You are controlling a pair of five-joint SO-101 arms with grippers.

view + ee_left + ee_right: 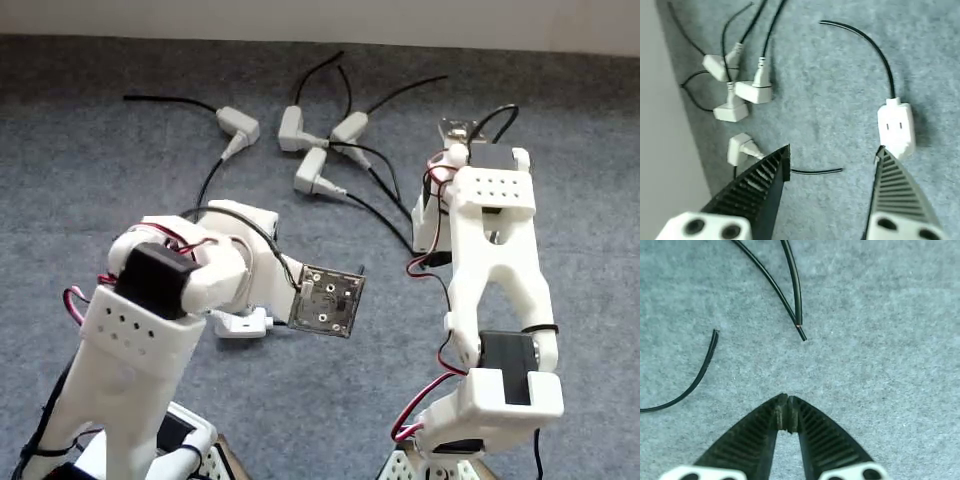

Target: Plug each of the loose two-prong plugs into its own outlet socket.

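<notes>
A white outlet socket (896, 127) with two slots facing up lies on the grey carpet, its black cord curving away. My left gripper (834, 150) hangs open above the carpet, and one fingertip (882, 155) is well above the socket, overlapping its near end in the wrist view. In the high view the same socket (240, 322) peeks out beside the left arm (190, 275). Several more white plug and socket bodies lie farther off: one (740, 148) alone, three clustered (754, 91). My right gripper (787, 401) is shut with nothing in it, low over bare carpet.
In the high view the cluster of white bodies (312, 172) and a single one (237, 125) lie at the back, their black cords fanning out. Loose cord ends (802, 337) lie ahead of the right gripper. The right arm (490, 200) stands to the right of the cords.
</notes>
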